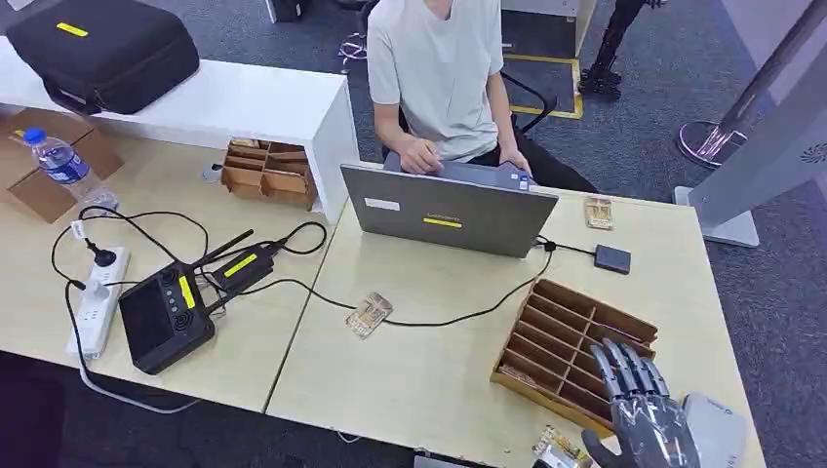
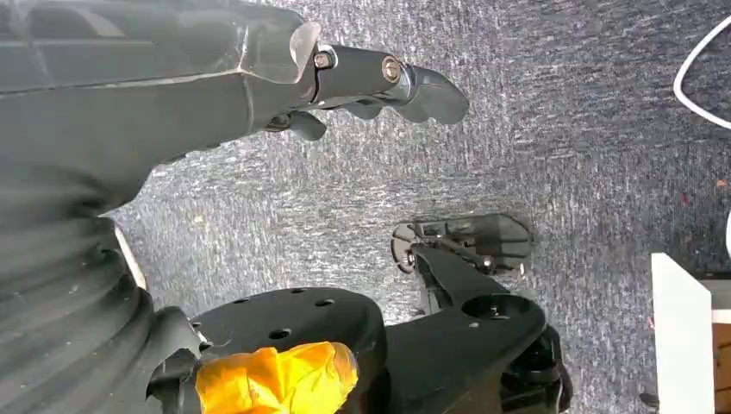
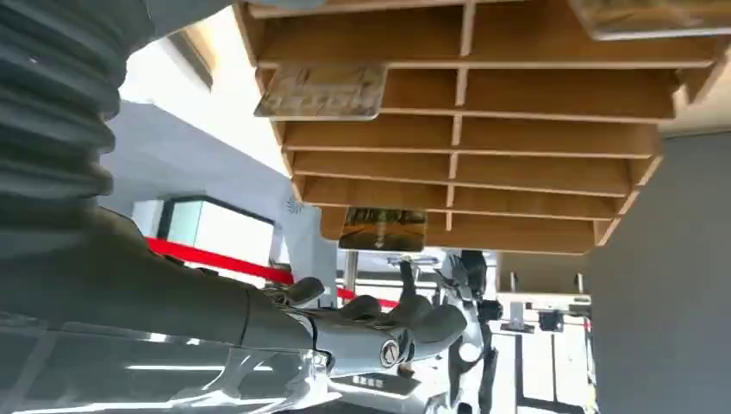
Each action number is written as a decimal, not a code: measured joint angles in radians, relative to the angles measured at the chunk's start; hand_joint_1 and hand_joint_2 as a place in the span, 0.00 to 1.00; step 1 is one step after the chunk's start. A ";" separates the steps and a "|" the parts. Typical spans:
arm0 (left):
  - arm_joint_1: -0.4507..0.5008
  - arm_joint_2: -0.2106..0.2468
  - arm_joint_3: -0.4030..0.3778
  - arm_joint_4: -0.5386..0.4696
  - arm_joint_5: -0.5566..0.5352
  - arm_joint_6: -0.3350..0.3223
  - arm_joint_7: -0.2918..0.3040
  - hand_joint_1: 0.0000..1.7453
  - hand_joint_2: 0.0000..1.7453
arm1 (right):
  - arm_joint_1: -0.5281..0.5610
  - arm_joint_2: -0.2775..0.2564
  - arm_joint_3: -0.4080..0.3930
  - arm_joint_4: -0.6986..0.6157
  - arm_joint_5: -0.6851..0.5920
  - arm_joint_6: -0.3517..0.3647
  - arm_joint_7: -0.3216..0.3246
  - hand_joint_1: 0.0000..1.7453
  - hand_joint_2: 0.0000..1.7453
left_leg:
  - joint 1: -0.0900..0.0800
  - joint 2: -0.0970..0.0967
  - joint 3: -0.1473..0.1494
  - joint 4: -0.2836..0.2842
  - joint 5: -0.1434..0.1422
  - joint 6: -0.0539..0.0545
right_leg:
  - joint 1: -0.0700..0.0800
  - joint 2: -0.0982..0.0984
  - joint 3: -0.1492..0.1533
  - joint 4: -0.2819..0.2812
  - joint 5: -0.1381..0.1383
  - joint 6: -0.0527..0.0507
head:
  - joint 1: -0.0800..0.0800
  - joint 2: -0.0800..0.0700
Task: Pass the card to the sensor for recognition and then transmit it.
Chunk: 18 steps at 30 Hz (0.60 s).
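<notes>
My right hand (image 1: 644, 405) hovers open over the near right corner of a wooden slotted rack (image 1: 571, 346), fingers stretched out and holding nothing. A patterned card (image 1: 561, 450) lies at the table's front edge just left of that hand. In the right wrist view the hand (image 3: 371, 332) sits below the rack (image 3: 534, 129), with a card (image 3: 384, 228) at the rack's near edge. A small black sensor box (image 1: 612, 258) lies beyond the rack, wired to the laptop. My left hand (image 2: 379, 82) hangs over grey carpet, holding nothing.
A person sits behind a grey laptop (image 1: 449, 210) at the table's far side. Two more cards lie on the table (image 1: 369, 314) (image 1: 599, 213). To the left are a black controller (image 1: 164, 317), a power strip (image 1: 98, 297), cables and a water bottle (image 1: 63, 166).
</notes>
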 joint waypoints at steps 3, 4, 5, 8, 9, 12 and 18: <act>0.000 0.000 0.005 0.000 0.000 0.000 0.000 0.00 1.00 | 0.004 0.018 0.019 -0.008 0.009 0.001 0.019 0.00 1.00 | 0.000 0.000 0.000 0.000 0.000 0.000 | 0.000 0.000 0.000 0.000 0.000 0.000 | 0.000 0.000; 0.000 0.000 0.005 0.000 0.000 0.000 0.000 0.00 1.00 | 0.005 0.022 0.024 -0.011 0.009 0.001 0.022 0.00 1.00 | 0.000 0.000 0.000 0.000 0.000 0.000 | 0.000 0.000 0.000 0.000 0.000 0.000 | 0.000 0.000; 0.000 0.000 0.006 0.000 0.000 0.000 0.000 0.00 1.00 | 0.005 0.023 0.030 -0.012 0.008 0.002 0.029 0.00 1.00 | 0.000 0.000 0.000 0.000 0.000 0.000 | 0.000 0.000 0.000 0.000 0.000 0.000 | 0.000 0.000; 0.000 0.000 0.011 0.000 0.000 0.000 0.000 0.00 1.00 | 0.006 0.024 0.043 -0.021 0.005 0.007 0.056 0.00 1.00 | 0.000 0.000 0.000 0.000 0.000 0.000 | 0.000 0.000 0.000 0.000 0.000 0.000 | 0.000 0.000; 0.000 0.000 0.013 0.000 0.000 0.000 0.000 0.00 1.00 | 0.007 0.024 0.049 -0.026 0.005 0.013 0.066 0.00 1.00 | 0.000 0.000 0.000 0.000 0.000 0.000 | 0.000 0.000 0.000 0.000 0.000 0.000 | 0.000 0.000; 0.000 0.000 0.014 0.000 0.000 0.000 0.000 0.00 1.00 | 0.010 0.023 0.060 -0.031 0.006 0.028 0.090 0.00 1.00 | 0.000 0.000 0.000 0.000 0.000 0.000 | 0.000 0.000 0.000 0.000 0.000 0.000 | 0.000 0.000; 0.000 0.000 0.021 0.000 0.000 0.000 -0.003 0.00 1.00 | 0.012 0.023 0.080 -0.036 0.008 0.043 0.130 0.00 1.00 | 0.000 0.000 0.000 0.000 0.000 0.000 | 0.000 0.000 0.000 0.000 0.000 0.000 | 0.000 0.000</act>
